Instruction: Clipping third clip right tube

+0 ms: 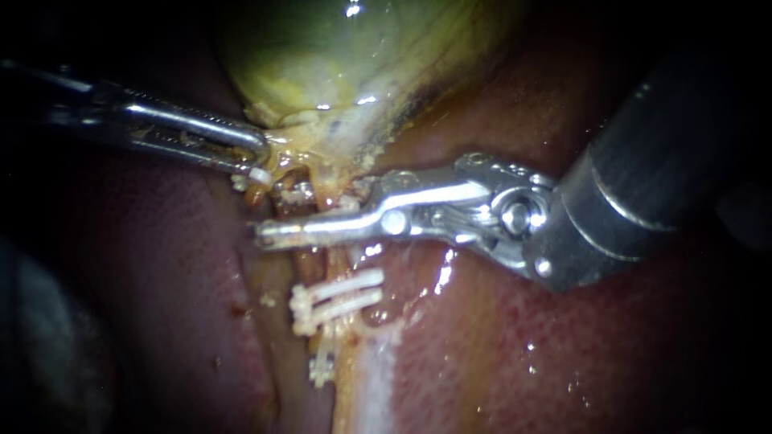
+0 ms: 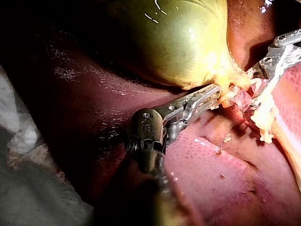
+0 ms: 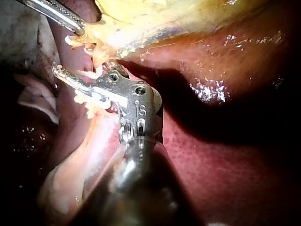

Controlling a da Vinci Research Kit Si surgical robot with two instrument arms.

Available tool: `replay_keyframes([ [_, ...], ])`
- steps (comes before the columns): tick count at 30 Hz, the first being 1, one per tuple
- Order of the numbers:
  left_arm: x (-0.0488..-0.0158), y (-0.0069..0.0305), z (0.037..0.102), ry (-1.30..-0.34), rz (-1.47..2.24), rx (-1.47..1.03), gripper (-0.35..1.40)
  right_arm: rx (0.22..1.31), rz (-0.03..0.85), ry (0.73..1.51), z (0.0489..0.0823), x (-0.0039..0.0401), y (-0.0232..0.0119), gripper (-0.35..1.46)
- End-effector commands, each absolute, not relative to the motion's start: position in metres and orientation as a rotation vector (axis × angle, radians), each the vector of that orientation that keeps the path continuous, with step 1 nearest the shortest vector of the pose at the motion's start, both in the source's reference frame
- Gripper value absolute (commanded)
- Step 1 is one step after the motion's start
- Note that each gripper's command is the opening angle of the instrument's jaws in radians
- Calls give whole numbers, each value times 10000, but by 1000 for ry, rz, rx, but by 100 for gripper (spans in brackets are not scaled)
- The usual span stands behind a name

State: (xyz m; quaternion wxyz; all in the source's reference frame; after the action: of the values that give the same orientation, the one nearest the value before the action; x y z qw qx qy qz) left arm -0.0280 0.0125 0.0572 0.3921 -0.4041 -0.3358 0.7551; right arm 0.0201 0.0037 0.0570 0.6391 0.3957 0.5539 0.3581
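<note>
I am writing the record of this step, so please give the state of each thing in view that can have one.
left instrument, shut on the gallbladder's narrow end
right instrument, lying across the tube, above the clips
gallbladder, rounded, held at its narrow end
tube, carries two clips
clips, shut on the tube

The left instrument (image 1: 256, 157) is slim bright steel, its jaws ridged, on a dark wrist with a small screw. The right instrument (image 1: 269, 233) has long silver jaws, a shiny screw-studded hinge and a thick dark-grey shaft.
</note>
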Motion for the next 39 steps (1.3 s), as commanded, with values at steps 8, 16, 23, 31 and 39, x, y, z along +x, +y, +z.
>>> replay_keyframes([
  [8, -280, 125, 572, -852, 1917, -1026, -35, 911, 822, 1268, 562, 199, 44, 43],
  [16, -280, 125, 572, -852, 1917, -1026, -35, 868, 873, 1275, 561, 185, 43, 7],
  [23, -280, 125, 572, -852, 1917, -1026, -35, 938, 951, 1239, 559, 175, 40, -35],
  [31, -281, 125, 572, -852, 1917, -1026, -35, 944, 942, 1240, 561, 172, 37, -35],
  [39, -281, 126, 572, -852, 1917, -1026, -35, 948, 946, 1238, 561, 172, 37, -35],
])
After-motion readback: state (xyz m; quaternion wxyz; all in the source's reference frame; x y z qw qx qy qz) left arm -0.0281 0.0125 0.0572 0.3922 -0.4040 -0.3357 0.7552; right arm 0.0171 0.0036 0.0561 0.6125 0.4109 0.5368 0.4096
